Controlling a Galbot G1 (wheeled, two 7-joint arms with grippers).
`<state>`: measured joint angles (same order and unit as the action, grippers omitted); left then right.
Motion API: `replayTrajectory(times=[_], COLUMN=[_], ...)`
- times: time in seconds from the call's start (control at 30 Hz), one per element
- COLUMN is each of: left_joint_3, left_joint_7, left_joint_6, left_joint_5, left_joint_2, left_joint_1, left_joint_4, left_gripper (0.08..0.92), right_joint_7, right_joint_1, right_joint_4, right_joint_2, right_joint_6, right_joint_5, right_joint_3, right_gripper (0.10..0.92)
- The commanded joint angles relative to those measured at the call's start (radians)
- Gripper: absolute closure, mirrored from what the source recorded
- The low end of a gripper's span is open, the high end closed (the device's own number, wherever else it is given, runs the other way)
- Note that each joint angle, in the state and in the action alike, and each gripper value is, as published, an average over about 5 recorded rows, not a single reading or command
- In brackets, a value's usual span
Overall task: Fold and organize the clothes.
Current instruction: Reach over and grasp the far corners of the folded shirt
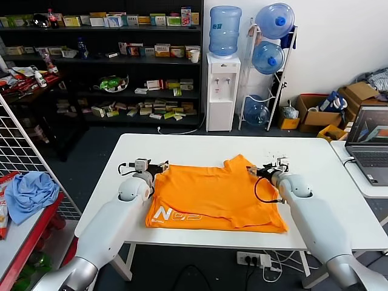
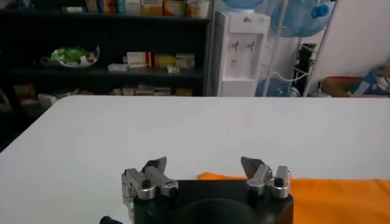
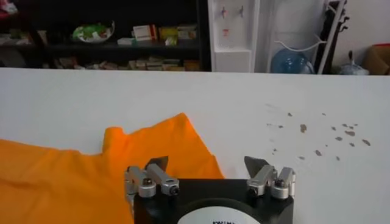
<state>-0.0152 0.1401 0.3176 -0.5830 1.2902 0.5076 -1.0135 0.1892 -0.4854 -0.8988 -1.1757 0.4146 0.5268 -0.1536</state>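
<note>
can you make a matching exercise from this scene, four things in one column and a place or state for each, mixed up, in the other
Things:
1. orange T-shirt
2. left gripper
3. right gripper
4. laptop

Places or states:
a. open, at the shirt's far right corner
b. on the side table to the robot's right
c. partly folded on the white table, white lettering at the near left corner
d. open, at the shirt's far left corner

Pairs: 1-c, 2-d, 3-a, 4-b
</note>
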Motion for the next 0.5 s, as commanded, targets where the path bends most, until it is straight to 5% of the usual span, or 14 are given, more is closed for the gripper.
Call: replayTrajectory(times=[0.03, 0.5], left_joint_3=[0.001, 0.003], left_joint_7=[-0.025, -0.034], left_joint_6=[-0.011, -0.006], left_joint_5=[0.042, 0.048], left_joint_2=[0.064, 0.028], left_joint_1=[-0.036, 0.011], left_joint_4=[0.130, 0.060], left_gripper=[0.185, 0.544], right_joint_7=[0.030, -0.015], right_joint_1=[0.042, 0.016], right_joint_4=[0.116, 0.057], right_joint_2=[-0.067, -0.064], right_joint_6=[-0.064, -0.079], right_joint_5=[-0.051, -0.037], right_joint_3=[0.001, 0.006], right_gripper=[0.275, 0.690])
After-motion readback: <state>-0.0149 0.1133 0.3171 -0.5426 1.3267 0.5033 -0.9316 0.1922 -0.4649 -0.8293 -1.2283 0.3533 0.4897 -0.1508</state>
